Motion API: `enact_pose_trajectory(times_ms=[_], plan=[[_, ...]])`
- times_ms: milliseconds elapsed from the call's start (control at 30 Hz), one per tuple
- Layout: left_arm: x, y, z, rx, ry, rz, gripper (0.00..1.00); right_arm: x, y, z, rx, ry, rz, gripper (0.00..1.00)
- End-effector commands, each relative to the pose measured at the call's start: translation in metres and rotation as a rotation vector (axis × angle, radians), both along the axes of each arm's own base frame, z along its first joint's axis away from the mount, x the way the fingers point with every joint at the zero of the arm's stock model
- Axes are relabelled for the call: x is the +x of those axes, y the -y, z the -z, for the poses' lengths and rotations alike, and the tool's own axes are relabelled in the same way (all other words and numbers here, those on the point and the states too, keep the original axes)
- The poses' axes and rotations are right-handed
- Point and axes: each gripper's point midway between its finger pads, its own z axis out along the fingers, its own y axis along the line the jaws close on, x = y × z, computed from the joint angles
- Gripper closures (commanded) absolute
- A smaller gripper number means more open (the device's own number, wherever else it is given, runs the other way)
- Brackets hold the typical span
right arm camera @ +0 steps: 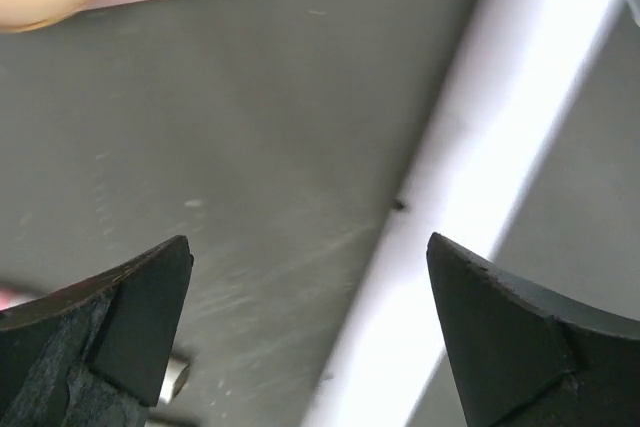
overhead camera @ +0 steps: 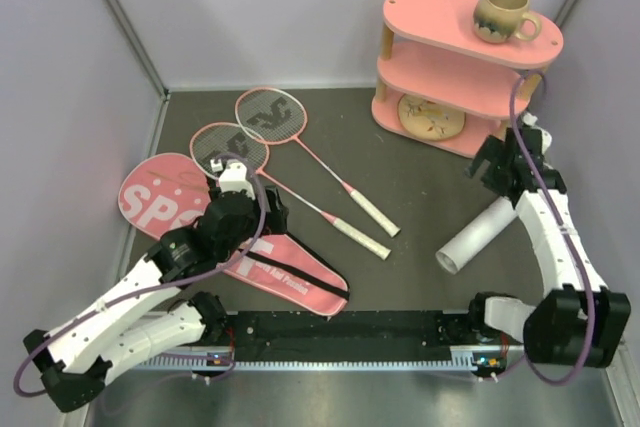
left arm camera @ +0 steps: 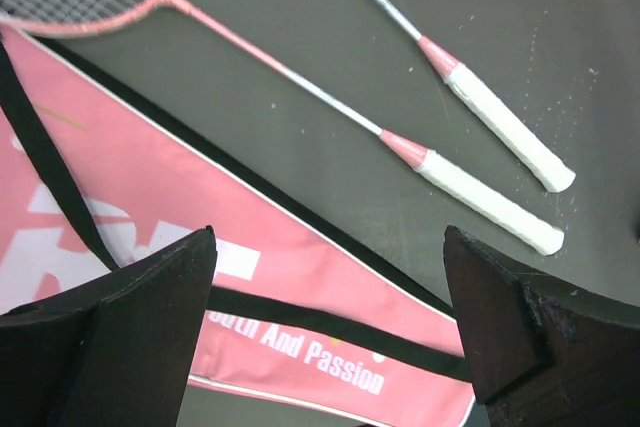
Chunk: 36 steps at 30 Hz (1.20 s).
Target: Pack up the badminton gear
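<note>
Two pink-framed rackets lie crossed on the dark table, their white handles pointing to the front right. The pink racket bag with its black strap lies flat at the front left. My left gripper hovers open above the bag's narrow end, holding nothing. A long white tube lies on the table at the right. My right gripper is open over the tube's far end. In the right wrist view the tube runs as a blurred white band between the open fingers, nearer the right one.
A pink three-tier shelf stands at the back right with a beige mug on top and a round beige item on its lowest tier. White walls enclose the table on the left, back and right.
</note>
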Motion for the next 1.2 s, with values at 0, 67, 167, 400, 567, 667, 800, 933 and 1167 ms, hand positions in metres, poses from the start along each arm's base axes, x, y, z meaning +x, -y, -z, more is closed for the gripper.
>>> enact_pose_trajectory(times_ms=[0,67,167,400,567,667,800,933,1167], plan=[[0.006,0.014,0.013,-0.124,-0.15,-0.073,0.02,0.009,-0.062,-0.047,-0.075,0.138,-0.255,0.02],[0.012,0.009,0.028,-0.171,-0.249,-0.157,0.02,0.004,-0.118,-0.057,-0.103,0.176,-0.434,0.02],[0.02,-0.011,0.052,-0.189,-0.454,-0.4,0.05,-0.009,-0.177,-0.057,-0.098,0.214,-0.646,0.02],[0.04,-0.038,0.091,0.178,-0.707,-0.753,0.03,-0.04,-0.241,-0.014,0.057,0.119,-0.903,0.03],[0.063,-0.036,0.106,0.306,-0.763,-0.84,0.05,-0.059,-0.249,0.002,0.111,0.102,-0.976,0.03],[0.068,-0.035,0.122,0.301,-0.788,-0.872,0.11,-0.067,-0.254,0.008,0.153,0.08,-1.004,0.03],[0.072,-0.026,0.143,0.246,-0.826,-0.879,0.21,-0.076,-0.264,0.01,0.205,0.078,-1.061,0.04],[0.074,-0.03,0.156,0.238,-0.866,-0.912,0.25,-0.078,-0.278,0.015,0.25,0.052,-1.127,0.09],[0.07,-0.034,0.178,0.196,-0.9,-0.947,0.27,-0.069,-0.3,0.023,0.235,0.018,-1.18,0.13]])
